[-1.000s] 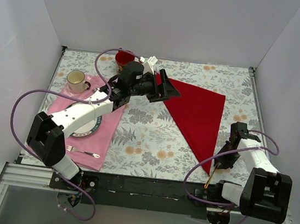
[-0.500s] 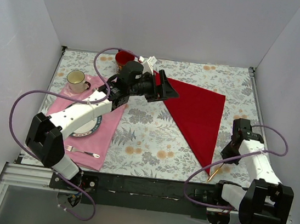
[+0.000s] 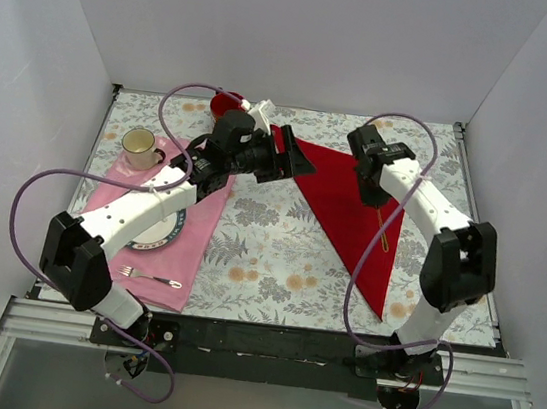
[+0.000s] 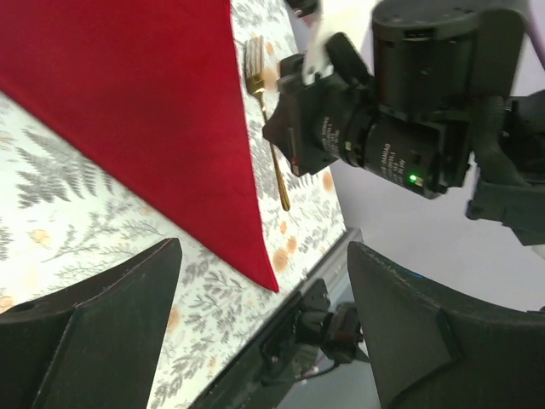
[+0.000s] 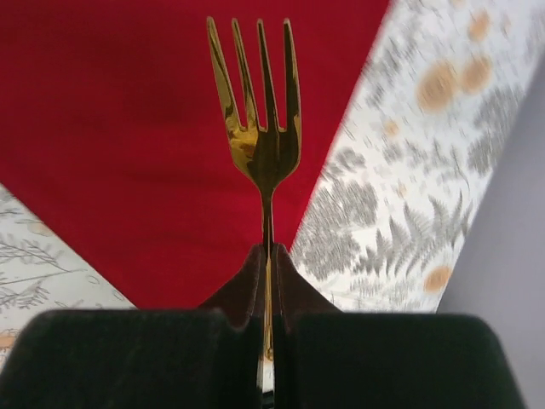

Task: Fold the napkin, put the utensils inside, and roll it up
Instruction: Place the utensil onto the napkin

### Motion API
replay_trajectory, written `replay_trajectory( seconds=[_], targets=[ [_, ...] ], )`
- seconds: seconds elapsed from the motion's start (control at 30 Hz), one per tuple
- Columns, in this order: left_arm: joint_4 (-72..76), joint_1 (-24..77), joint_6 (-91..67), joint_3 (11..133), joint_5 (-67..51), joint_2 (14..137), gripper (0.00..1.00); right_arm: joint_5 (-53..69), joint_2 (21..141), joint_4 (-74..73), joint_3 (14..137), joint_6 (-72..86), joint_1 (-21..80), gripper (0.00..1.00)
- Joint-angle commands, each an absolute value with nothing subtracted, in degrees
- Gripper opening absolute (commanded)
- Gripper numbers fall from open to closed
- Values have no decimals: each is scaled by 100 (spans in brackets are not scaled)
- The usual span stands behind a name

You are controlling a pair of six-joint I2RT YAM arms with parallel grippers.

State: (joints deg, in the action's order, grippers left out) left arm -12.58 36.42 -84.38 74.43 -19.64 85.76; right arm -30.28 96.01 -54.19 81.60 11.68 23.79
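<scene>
Right end effector (image 5: 266, 256) pinches the slim gold fork (image 5: 260, 145), tines toward 12 o'clock over the soft red napkin (image 5: 128, 128); left end effector (image 4: 264, 256) spread wide.
</scene>
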Motion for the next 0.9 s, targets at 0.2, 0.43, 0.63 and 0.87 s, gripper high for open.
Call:
replay_trajectory(
  seconds=[0.2, 0.43, 0.63, 0.87],
  targets=[
    [-1889, 3261, -7963, 7568, -941, 7691, 80, -564, 11616, -5370, 10265, -1239, 2873, 1],
    [-1925, 3226, -7919, 7515, -967, 7681, 80, -378, 12226, -5380, 10758, -1099, 3190, 1],
    [-1881, 3234, -7928, 7480, -1011, 7664, 80, -413, 12410, -5300, 10731, -1134, 3217, 1],
    [-1881, 3217, -7919, 7444, -1072, 7673, 80, -255, 12349, -5054, 10380, -1116, 3068, 1]
  ],
)
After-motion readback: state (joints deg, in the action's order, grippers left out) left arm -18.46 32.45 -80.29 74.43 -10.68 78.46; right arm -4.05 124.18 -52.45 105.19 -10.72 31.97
